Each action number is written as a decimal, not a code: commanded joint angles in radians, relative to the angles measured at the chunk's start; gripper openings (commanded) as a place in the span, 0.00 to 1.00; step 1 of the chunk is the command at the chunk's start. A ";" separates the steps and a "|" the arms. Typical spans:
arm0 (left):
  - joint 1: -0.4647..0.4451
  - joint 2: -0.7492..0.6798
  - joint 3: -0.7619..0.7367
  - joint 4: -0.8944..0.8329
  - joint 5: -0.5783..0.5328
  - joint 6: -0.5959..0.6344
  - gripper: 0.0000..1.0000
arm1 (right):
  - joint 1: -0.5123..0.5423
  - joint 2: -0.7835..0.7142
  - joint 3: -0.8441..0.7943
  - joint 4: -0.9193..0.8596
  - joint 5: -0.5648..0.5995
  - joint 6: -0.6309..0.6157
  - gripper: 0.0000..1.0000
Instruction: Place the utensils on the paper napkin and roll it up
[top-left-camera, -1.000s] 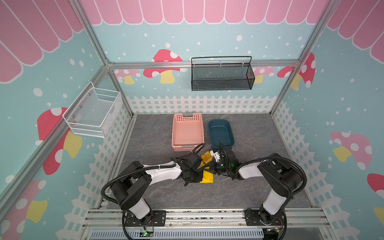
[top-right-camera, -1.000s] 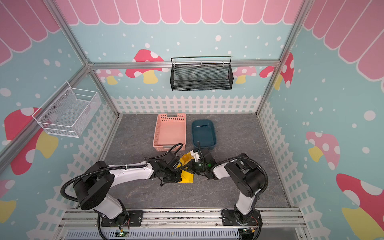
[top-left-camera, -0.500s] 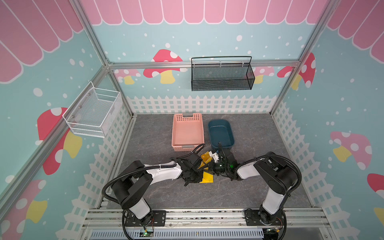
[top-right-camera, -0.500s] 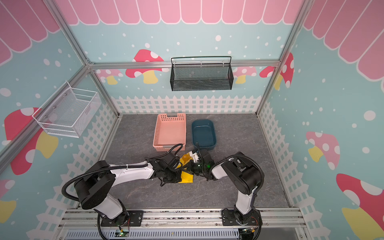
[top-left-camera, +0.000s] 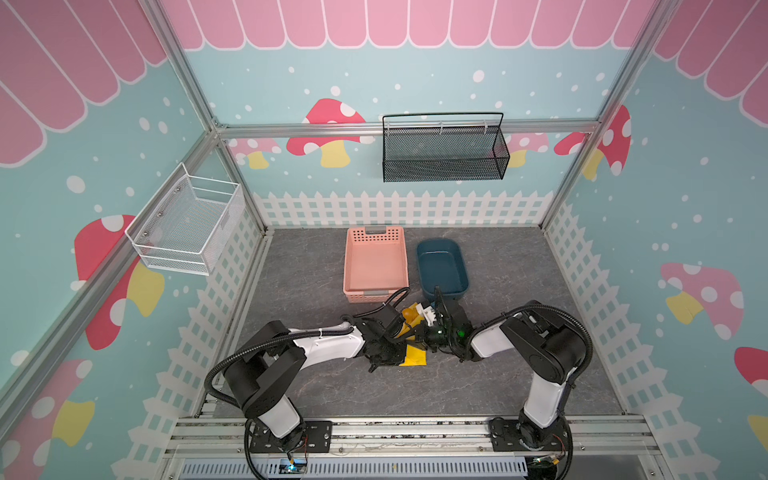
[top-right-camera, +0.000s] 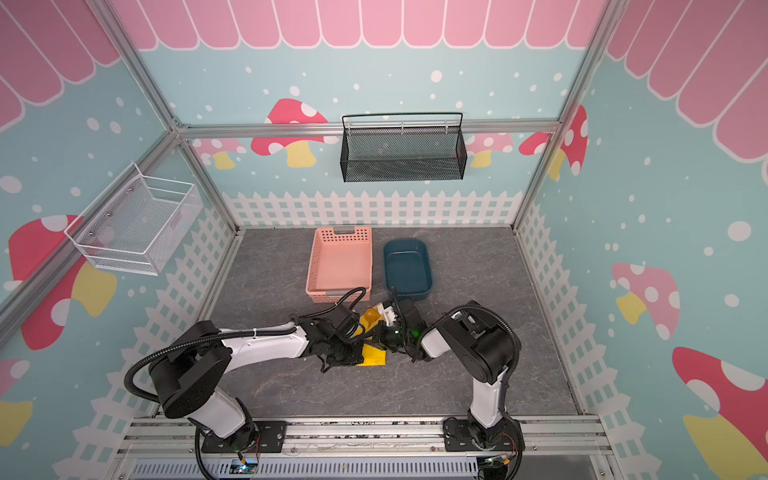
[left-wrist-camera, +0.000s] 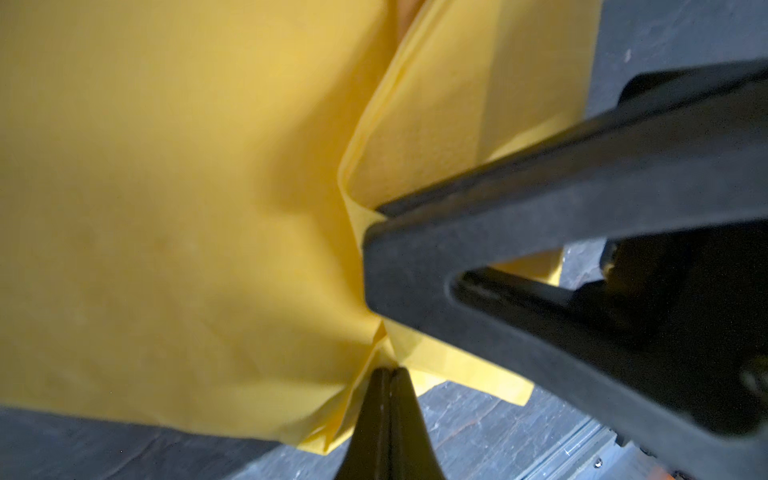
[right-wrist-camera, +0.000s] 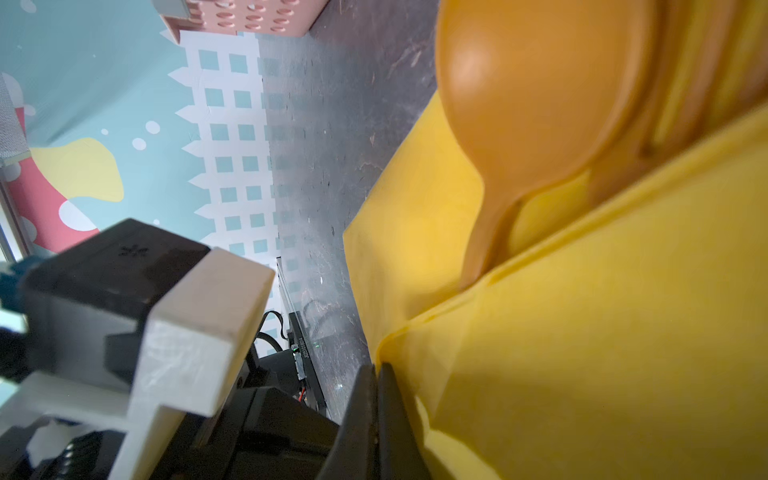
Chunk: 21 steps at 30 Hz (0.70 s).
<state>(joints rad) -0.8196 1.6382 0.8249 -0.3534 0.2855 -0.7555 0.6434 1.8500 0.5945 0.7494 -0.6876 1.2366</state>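
Note:
The yellow paper napkin (top-left-camera: 415, 356) (top-right-camera: 372, 356) lies folded over on the grey floor between my two arms. The utensils lie inside the fold. An orange spoon (right-wrist-camera: 540, 104) pokes its round bowl (top-left-camera: 408, 311) out of the far end, with other orange pieces (right-wrist-camera: 690, 83) blurred beside it. My left gripper (left-wrist-camera: 388, 370) (top-left-camera: 401, 353) is shut, and gathered napkin (left-wrist-camera: 166, 208) folds meet its tips. The right gripper (right-wrist-camera: 378, 365) (top-left-camera: 424, 338) is shut on the folded napkin (right-wrist-camera: 602, 332) edge. In the left wrist view its finger (left-wrist-camera: 540, 216) presses against the fold.
A pink basket (top-left-camera: 376, 262) and a dark blue tub (top-left-camera: 442, 266) stand just behind the napkin. A black mesh basket (top-left-camera: 442, 151) hangs on the back wall and a white wire basket (top-left-camera: 187, 226) on the left wall. The left arm's white camera block (right-wrist-camera: 187, 324) sits close beside the right gripper.
The right arm's elbow has swung slightly leftward toward the napkin. Both grippers stay shut at the napkin, which has hardly moved.

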 joint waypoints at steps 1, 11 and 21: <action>0.002 0.017 -0.005 0.006 -0.003 -0.007 0.00 | 0.010 0.026 0.018 0.049 -0.016 0.024 0.03; 0.003 0.015 -0.003 0.003 -0.003 -0.005 0.00 | 0.011 0.040 0.015 0.052 -0.013 0.022 0.03; 0.004 -0.032 0.003 -0.022 -0.040 -0.007 0.00 | 0.012 0.041 -0.004 0.046 -0.007 0.016 0.23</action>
<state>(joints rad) -0.8196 1.6344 0.8249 -0.3561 0.2798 -0.7555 0.6445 1.8763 0.5980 0.7780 -0.6968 1.2472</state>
